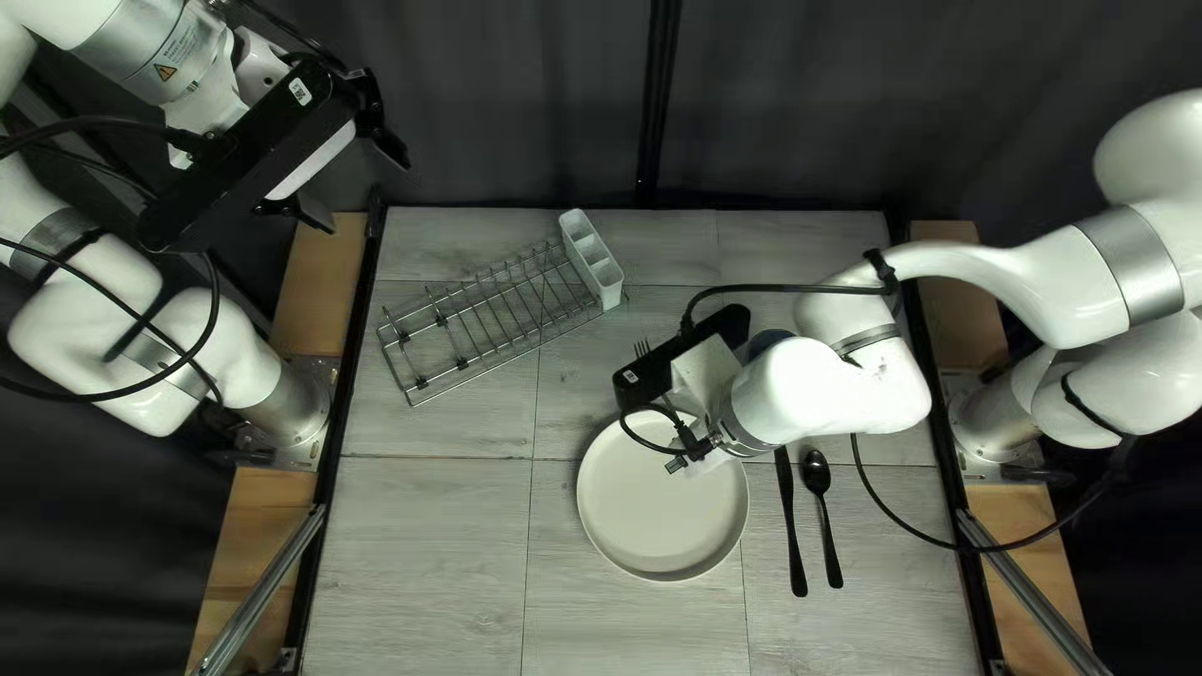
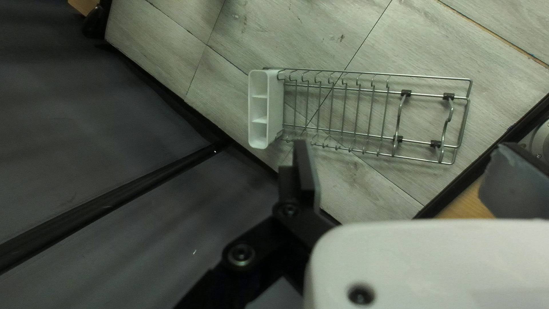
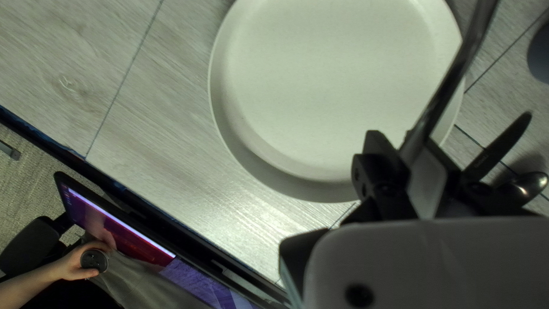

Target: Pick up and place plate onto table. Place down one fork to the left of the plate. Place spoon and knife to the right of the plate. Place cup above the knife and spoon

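Two fingers of my right gripper (image 3: 400, 146) pinch the fork (image 3: 439, 106) above the plate (image 1: 664, 501), probably for carrying it to nine o'clock. At three lie knife (image 1: 790, 526) and spoon (image 1: 823, 507); at one, the cup (image 1: 768, 339), keeping the setting's order. The left gripper (image 1: 364, 194), fingers spread, hangs aside between ten and eleven.

In the top left view, the right arm (image 1: 820, 391) hides most of the cup (image 1: 766, 338), much of the fork (image 1: 642, 349), the knife (image 1: 791, 532)'s top end and part of the plate (image 1: 661, 507). In the right wrist view, the fork, cup and plate get cut off. The spoon (image 3: 533, 182)'s handle goes behind black fingers (image 3: 373, 150) and links. The person (image 3: 28, 286) gets cut off too.
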You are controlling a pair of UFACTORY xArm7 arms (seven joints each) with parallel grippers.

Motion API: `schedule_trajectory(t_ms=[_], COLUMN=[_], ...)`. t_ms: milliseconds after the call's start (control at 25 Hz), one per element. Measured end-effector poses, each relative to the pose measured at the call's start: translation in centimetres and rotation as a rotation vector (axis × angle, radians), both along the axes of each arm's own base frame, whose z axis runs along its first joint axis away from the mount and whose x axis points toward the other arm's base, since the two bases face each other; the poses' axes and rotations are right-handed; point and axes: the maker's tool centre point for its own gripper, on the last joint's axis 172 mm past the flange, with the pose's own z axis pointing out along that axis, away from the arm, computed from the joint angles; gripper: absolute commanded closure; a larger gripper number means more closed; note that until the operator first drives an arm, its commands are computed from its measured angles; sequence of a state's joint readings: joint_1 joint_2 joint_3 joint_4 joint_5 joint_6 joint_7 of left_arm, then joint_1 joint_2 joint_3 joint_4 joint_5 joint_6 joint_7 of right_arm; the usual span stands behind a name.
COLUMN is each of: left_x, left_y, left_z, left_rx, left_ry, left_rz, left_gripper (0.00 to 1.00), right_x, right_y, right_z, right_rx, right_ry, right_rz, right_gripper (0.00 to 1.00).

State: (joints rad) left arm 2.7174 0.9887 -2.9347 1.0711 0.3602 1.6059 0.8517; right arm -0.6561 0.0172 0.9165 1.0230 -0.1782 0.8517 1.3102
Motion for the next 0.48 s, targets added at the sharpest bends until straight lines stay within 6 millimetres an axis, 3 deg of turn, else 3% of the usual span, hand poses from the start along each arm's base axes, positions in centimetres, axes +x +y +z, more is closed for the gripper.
schedule_trajectory(t_ms=[80, 280, 360, 480], left_x=[0.0, 0.0, 0.0, 0.0], left_y=[0.0, 0.0, 0.0, 0.0], left_z=[0.0, 0.0, 0.0, 0.0], left_rx=[0.0, 0.0, 0.0, 0.0], left_ry=[0.0, 0.0, 0.0, 0.0], left_rz=[0.0, 0.0, 0.0, 0.0], left_gripper=[0.0, 0.0, 0.0, 0.0], right_x=[1.3, 7.2, 8.4, 8.7], right_y=[1.2, 6.7, 7.2, 7.3], right_z=[0.1, 0.3, -0.3, -0.4], right_rx=[0.012, 0.102, 0.107, 0.107], right_ry=[0.001, -0.027, -0.028, -0.028], right_rz=[0.015, -0.061, -0.094, -0.101], right_gripper=[1.0, 1.0, 1.0, 1.0])
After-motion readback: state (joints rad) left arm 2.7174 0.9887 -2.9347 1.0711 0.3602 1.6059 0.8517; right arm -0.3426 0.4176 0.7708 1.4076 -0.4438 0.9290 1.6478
